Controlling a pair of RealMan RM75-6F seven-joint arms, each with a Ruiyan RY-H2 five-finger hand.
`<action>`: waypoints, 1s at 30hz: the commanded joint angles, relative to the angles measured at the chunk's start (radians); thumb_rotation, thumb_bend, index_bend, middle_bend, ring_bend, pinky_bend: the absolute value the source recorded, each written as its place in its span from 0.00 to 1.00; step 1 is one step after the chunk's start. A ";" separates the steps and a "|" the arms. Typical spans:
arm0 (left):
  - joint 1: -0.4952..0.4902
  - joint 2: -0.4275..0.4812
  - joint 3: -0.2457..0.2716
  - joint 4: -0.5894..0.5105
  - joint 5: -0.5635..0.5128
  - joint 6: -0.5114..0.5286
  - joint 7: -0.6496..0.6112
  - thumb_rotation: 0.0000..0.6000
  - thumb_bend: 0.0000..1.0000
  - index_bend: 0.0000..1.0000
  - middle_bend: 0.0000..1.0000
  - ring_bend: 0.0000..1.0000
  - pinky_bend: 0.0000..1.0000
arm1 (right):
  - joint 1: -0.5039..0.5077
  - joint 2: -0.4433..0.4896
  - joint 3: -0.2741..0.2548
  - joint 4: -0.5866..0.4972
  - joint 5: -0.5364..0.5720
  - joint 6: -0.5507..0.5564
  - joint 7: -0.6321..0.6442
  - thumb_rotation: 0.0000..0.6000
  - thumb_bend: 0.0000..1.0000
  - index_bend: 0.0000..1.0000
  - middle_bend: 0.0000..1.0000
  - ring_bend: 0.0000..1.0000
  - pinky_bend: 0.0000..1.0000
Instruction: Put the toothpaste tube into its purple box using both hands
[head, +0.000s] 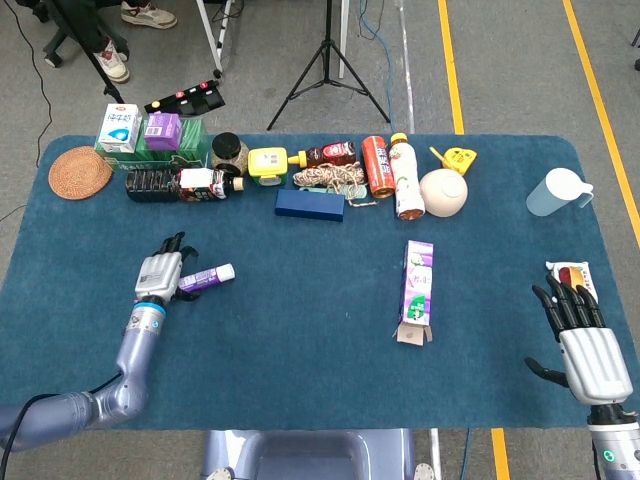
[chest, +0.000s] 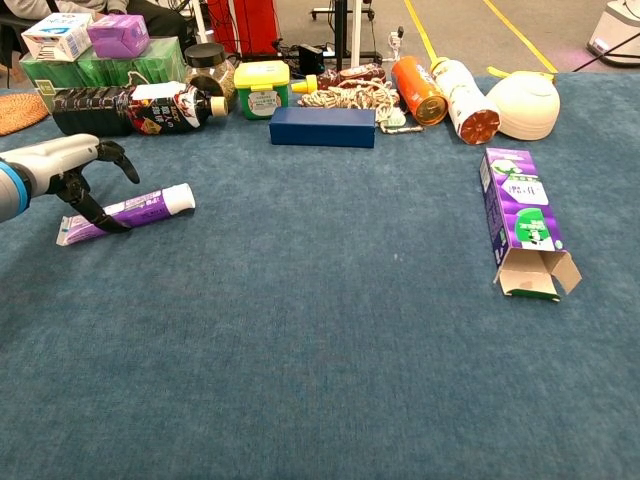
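Observation:
The purple-and-white toothpaste tube (head: 206, 279) (chest: 131, 213) lies flat on the blue cloth at the left, cap pointing right. My left hand (head: 160, 272) (chest: 68, 167) arches over the tube's tail end with fingers apart and curved down; a fingertip (chest: 112, 225) touches the tube, which is not lifted. The purple box (head: 417, 290) (chest: 520, 213) lies right of centre, its open flaps facing the near edge. Far from both, my right hand (head: 581, 335) hovers at the table's right side with fingers spread and nothing in it; the chest view does not show it.
Along the back stand bottles, jars, cartons, a dark blue box (head: 309, 204) (chest: 322, 127) and a white bowl (head: 443, 192) (chest: 521, 105). A wicker mat (head: 80, 171) lies back left, a plastic jug (head: 556, 192) back right, a snack packet (head: 571, 272) by my right hand.

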 joint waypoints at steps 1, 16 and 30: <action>0.005 -0.001 -0.004 0.001 0.004 0.001 0.010 1.00 0.18 0.29 0.08 0.04 0.29 | 0.000 0.000 -0.001 -0.001 0.000 -0.001 0.002 1.00 0.00 0.03 0.00 0.00 0.01; 0.018 -0.040 -0.014 0.030 0.032 0.037 0.073 1.00 0.22 0.53 0.34 0.26 0.52 | 0.001 0.002 -0.002 -0.003 -0.002 -0.002 0.004 1.00 0.00 0.03 0.00 0.00 0.01; 0.052 -0.018 -0.033 0.021 0.115 0.035 0.014 1.00 0.26 0.56 0.40 0.33 0.61 | 0.001 0.000 -0.004 -0.002 -0.004 -0.003 0.002 1.00 0.00 0.03 0.00 0.00 0.01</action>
